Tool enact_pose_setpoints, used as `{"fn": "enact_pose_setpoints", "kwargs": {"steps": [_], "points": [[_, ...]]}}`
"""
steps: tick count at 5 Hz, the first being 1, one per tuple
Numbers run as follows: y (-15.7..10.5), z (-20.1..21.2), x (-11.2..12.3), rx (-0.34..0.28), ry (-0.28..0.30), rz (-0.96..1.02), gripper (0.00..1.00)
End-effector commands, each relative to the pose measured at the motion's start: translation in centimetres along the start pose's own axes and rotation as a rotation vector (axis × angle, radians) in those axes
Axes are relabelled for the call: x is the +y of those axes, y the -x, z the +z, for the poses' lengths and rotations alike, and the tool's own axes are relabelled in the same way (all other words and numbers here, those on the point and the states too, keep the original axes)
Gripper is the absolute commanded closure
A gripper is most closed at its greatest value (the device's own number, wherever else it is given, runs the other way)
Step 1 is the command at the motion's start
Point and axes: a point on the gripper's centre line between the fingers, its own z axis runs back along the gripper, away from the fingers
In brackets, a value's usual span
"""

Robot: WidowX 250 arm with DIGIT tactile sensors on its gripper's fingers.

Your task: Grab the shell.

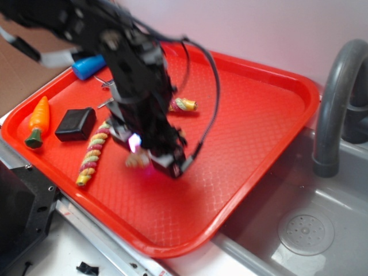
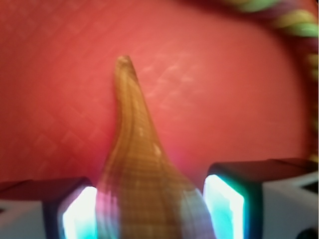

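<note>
Red tray (image 1: 253,115) beside grey sink (image 1: 305,230), pink wall behind; claw (image 1: 150,162) straddles shell (image 2: 142,169), grip uncertain.

**Arm low over the red tray**

The black gripper (image 1: 150,158) hangs low over the red tray (image 1: 253,115), a pale shell (image 1: 135,160) just at its tip. The twisted rope (image 1: 92,154) lies beside it, with a black block (image 1: 76,124) and orange carrot (image 1: 37,121) further left. A grey sink (image 1: 322,230) sits to the right.
</note>
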Motion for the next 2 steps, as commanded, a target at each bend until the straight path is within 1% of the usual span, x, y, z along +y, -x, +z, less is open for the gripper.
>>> {"fn": "enact_pose_setpoints", "kwargs": {"steps": [1,2], "points": [[-0.7,10.8,2.7,-0.081,0.161,0.083,1.00],[0.0,15.6,5.1,-0.118,0.222,0.125,1.00]]}}
